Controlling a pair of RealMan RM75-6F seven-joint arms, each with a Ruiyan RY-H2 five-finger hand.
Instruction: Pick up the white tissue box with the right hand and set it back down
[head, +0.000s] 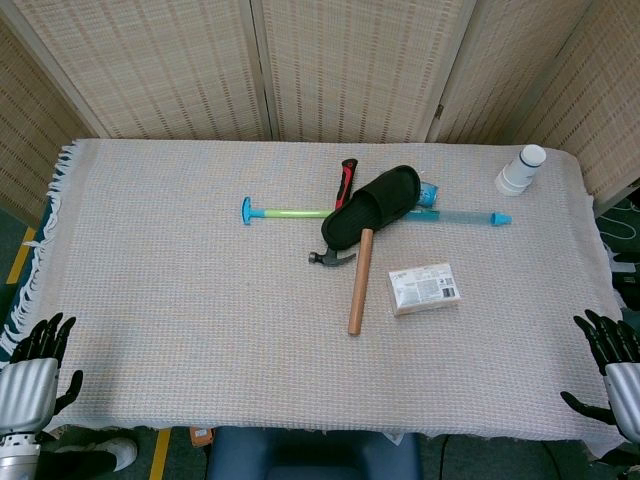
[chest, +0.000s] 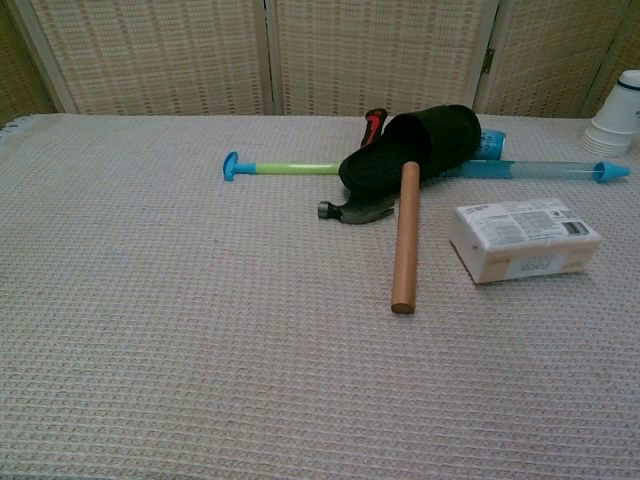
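Though boxy, the white tissue box (head: 425, 288) looks light and soft-sided — lies flat just right of the wooden stick (head: 359, 282). Best grasped across its short sides. Right hand (head: 615, 365) at table edge, fingers apart, empty; left hand (head: 35, 370) likewise.

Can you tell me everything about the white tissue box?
The white tissue box is a small, flat rectangular pack, apparently in plastic wrap, with a printed label on top. It lies flat on the woven tablecloth, right of the hammer, touching nothing else. Neither robot hand holds it.
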